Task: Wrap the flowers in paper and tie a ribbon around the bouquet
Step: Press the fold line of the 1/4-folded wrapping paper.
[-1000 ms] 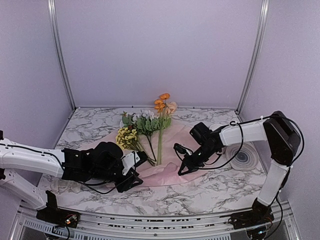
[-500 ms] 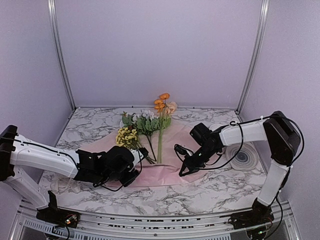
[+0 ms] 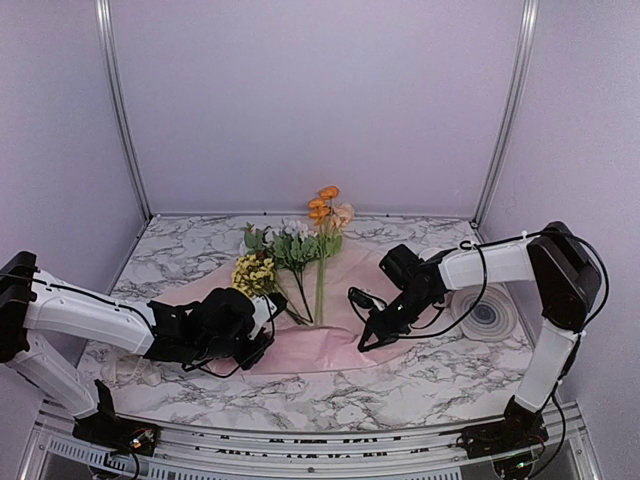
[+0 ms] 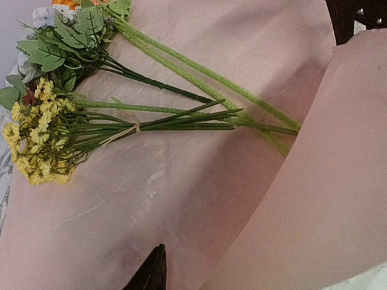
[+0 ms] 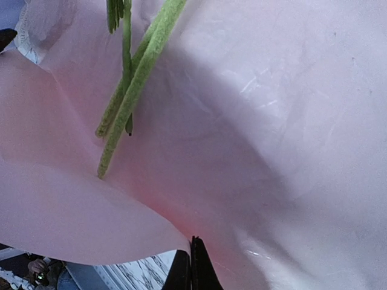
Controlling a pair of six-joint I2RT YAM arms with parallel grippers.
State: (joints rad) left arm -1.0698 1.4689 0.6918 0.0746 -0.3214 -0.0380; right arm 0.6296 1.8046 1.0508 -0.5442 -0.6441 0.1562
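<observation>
1. The marble table [image 3: 430, 385] carries everything. Both arms reach in low from their own sides toward its middle.
2. The paper [image 3: 330, 345] lies spread over the middle of the table, under the blooms. Its near right part is lifted into a soft fold that curls up just beside the stem ends, as both wrist views show.
3. The flowers [image 3: 295, 255] lie on the sheet in a loose fan, heads toward the far wall and stems pointing at the near edge. Yellow is on the left, white and green are in the middle, and orange is furthest back.
4. The right gripper [image 3: 366, 340] is at the sheet's near right edge with its fingers pressed together. In its wrist view they meet just where the raised fold gathers, so I judge it is pinching the paper.
5. The left gripper [image 3: 262, 335] sits low on the near left part of the sheet, close to the stems. Only one dark fingertip [image 4: 154, 275] shows in its wrist view, so I cannot tell whether the jaws are spread or closed.
6. The step in hand looks like the first fold of the wrap; tying is a long way off.
7. The next move calls for carrying the lifted edge over the stems without dragging them, while the left side gets a sure hold on the left part of that same edge. A sheet this thin may slip or crumple rather than roll.
</observation>
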